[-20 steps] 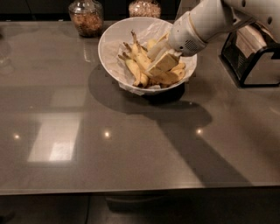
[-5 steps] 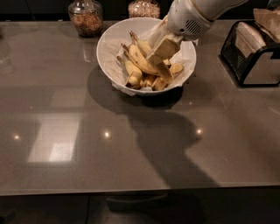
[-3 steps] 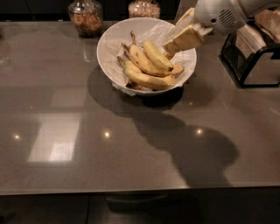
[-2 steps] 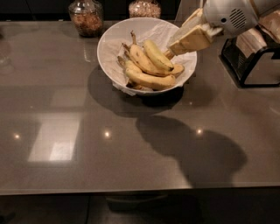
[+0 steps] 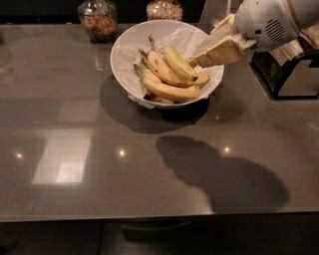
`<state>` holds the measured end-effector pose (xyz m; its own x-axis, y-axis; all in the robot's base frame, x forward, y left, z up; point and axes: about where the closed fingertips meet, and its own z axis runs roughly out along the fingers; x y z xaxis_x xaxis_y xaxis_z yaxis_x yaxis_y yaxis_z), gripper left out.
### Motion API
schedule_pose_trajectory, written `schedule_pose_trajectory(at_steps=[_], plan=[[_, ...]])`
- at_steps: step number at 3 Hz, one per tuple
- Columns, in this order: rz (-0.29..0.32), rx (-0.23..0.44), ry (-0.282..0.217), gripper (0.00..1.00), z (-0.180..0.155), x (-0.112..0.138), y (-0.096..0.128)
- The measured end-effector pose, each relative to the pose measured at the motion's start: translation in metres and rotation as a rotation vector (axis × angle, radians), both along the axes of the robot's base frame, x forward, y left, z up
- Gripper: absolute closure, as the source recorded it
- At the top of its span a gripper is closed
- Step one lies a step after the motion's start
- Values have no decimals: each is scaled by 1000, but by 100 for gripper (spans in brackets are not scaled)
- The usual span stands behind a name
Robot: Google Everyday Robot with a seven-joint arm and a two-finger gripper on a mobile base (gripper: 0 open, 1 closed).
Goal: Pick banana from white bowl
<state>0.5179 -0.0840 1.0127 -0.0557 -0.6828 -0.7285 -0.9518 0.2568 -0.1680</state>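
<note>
A large white bowl (image 5: 130,47) lined with crinkled white paper stands at the back middle of the dark table. A bunch of yellow bananas (image 5: 169,79) lies in it, stems pointing to the back left. My gripper (image 5: 194,62) comes in from the upper right over the bowl's right rim. Its tip is at the right end of the topmost banana (image 5: 178,63), touching it or very close to it. The white arm body (image 5: 266,22) hangs above the table to the right of the bowl.
Two glass jars stand behind the bowl: one with brown contents (image 5: 98,19) at the back left and one (image 5: 164,9) at the back middle. A black stand (image 5: 286,69) is at the right edge. The arm's shadow (image 5: 224,174) lies on the grey tabletop.
The gripper has risen out of the middle of the bowl and drawn back to the right rim. The bananas it was covering now show.
</note>
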Motion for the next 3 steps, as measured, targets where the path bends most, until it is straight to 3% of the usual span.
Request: schedule_pose_trajectory(at_steps=[1,2,3], plan=[[-20,-26,-47,16,-9,6,3],[-35,-52,-84,2,-18,12,6],[-42,-59,-89,7,-30,16,9]])
